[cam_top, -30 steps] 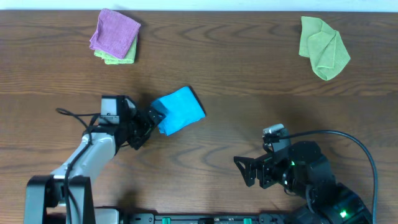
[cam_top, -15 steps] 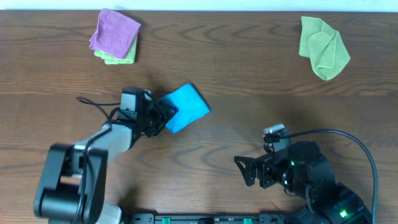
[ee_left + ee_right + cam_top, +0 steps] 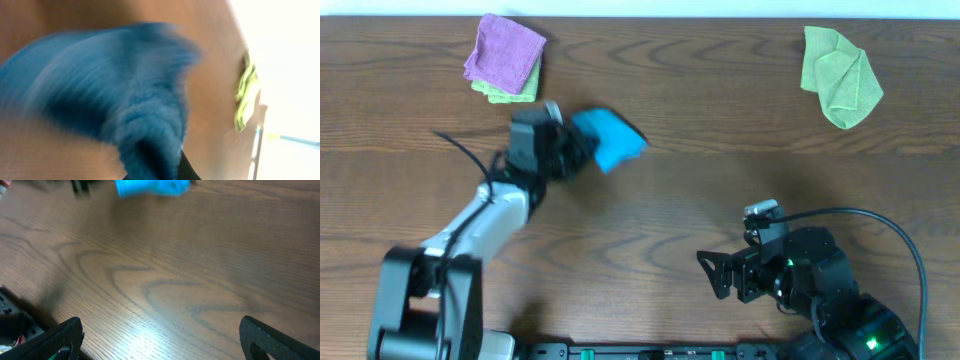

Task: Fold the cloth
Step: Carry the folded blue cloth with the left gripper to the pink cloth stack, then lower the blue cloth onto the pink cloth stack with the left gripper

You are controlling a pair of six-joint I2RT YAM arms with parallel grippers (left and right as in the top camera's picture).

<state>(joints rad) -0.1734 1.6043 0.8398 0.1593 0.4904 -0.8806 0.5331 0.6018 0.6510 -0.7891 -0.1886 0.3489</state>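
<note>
Left gripper [image 3: 582,152] is clenched on the near-left edge of the cloth [image 3: 615,138], and from where I stand the bright blue bundle sits just beyond its fingers, left of the table's middle. Seen from the left wrist the cloth [image 3: 125,100] fills about a third of the picture, bunched into a thick fold low down by a dark finger [image 3: 186,169]. That whole view is smeared with blur, so nothing printed or stitched on the fabric can be read.

Well apart, at the near-right of the table [image 3: 720,180], the right gripper [image 3: 713,275] is released. Its own camera shows the two dark fingers at the bottom corners of the picture, with bare wood grain between them [image 3: 160,340]. The cloth [image 3: 152,187] shows there as a blue patch at the far top edge.

At the far-left corner a purple cloth [image 3: 505,48] lies folded on top of a lower green cloth [image 3: 505,93], whose edge peeks out on the near side. Both lie near the blue bundle but do not touch it. A crumpled green cloth [image 3: 840,75] lies at the far-right corner. A black cable [image 3: 910,250] loops out behind the right arm.
</note>
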